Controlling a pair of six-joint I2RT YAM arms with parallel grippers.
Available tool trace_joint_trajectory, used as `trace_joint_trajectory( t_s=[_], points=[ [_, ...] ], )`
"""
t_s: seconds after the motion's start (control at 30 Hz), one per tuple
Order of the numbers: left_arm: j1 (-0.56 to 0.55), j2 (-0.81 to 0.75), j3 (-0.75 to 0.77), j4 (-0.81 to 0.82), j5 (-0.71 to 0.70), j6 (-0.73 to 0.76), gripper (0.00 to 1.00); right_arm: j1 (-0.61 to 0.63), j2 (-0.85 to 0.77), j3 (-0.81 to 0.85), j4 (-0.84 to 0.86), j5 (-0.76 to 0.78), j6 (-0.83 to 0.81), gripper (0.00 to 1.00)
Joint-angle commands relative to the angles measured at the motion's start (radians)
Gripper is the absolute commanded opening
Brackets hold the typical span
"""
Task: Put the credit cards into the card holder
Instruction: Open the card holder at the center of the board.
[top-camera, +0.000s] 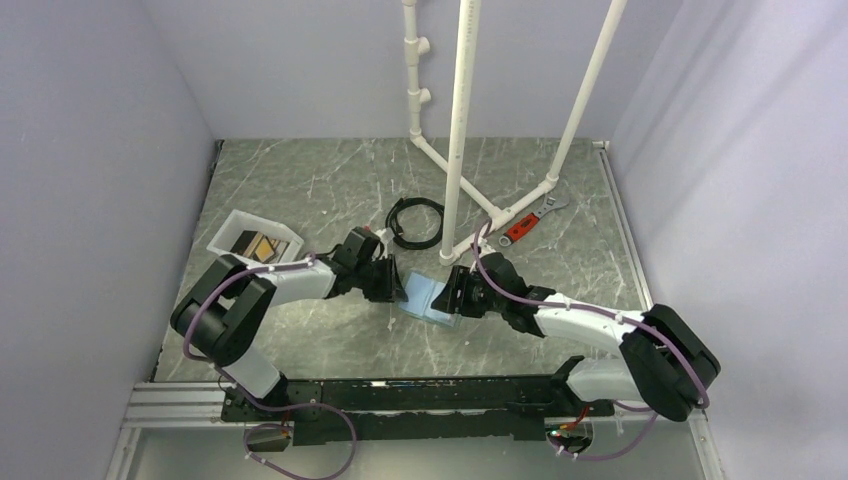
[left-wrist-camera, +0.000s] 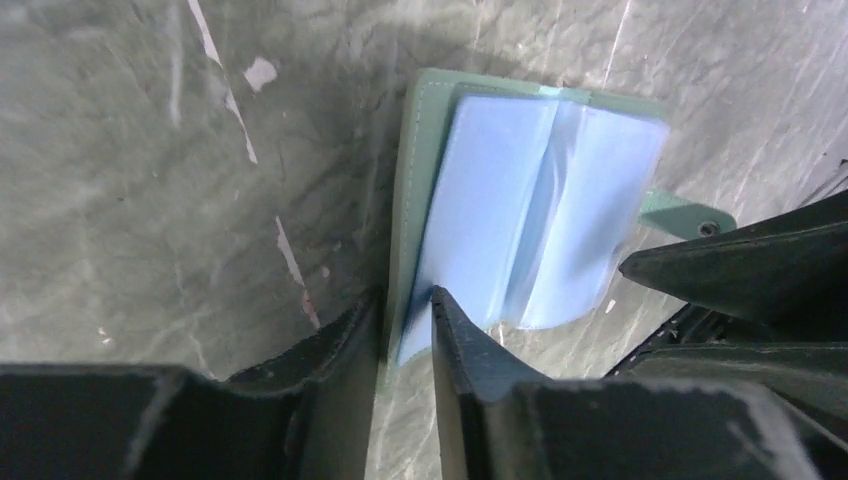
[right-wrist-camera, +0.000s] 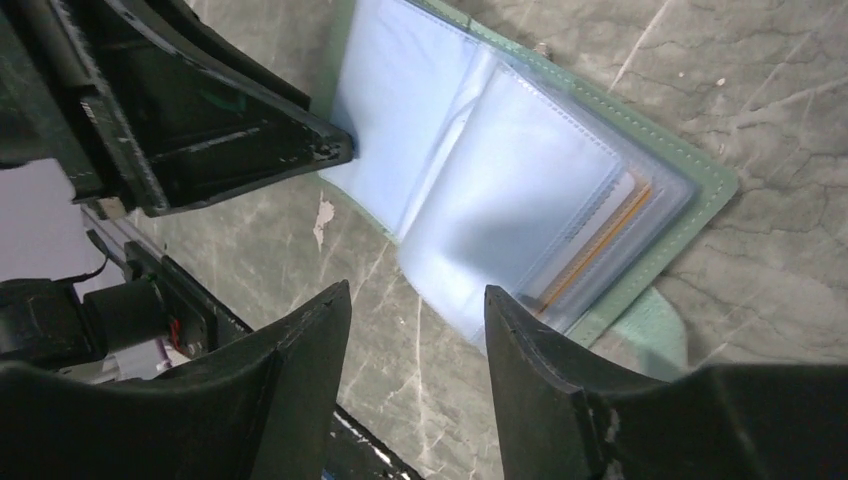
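The card holder (top-camera: 428, 298) lies open on the marble table between both arms, with a grey-green cover (left-wrist-camera: 410, 170) and light blue inner pages (right-wrist-camera: 520, 170). My left gripper (left-wrist-camera: 405, 305) is closing on its left cover edge together with a blue page; in the top view the left gripper (top-camera: 398, 288) sits at its left side. At the holder's right side, my right gripper (right-wrist-camera: 415, 300) stands open, its right fingertip (right-wrist-camera: 500, 310) beside a page corner. An orange-edged credit card (right-wrist-camera: 600, 240) shows inside the clear sleeves. More credit cards (top-camera: 258, 246), tan and dark, lie in the white tray (top-camera: 228, 232).
A black cable coil (top-camera: 415, 222) lies just behind the holder. A white pipe frame (top-camera: 455, 150) rises from the table's middle back, with a red-handled wrench (top-camera: 530, 222) beside its foot. Grey walls close in on both sides.
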Motion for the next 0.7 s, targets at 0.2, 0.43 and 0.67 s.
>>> trace_joint_trajectory(
  t_s=[0.2,0.43,0.67],
  points=[
    [-0.047,-0.102,-0.228,0.251,0.031,-0.218,0.22,-0.004,-0.088,-0.015,-0.085,0.040,-0.048,0.52],
    [-0.064,-0.120,-0.240,0.259,0.009,-0.238,0.20,-0.003,-0.072,-0.017,-0.099,0.060,-0.049,0.55],
    [-0.068,-0.121,-0.247,0.267,0.014,-0.243,0.20,-0.003,0.007,-0.012,-0.062,0.047,-0.051,0.58]
  ],
)
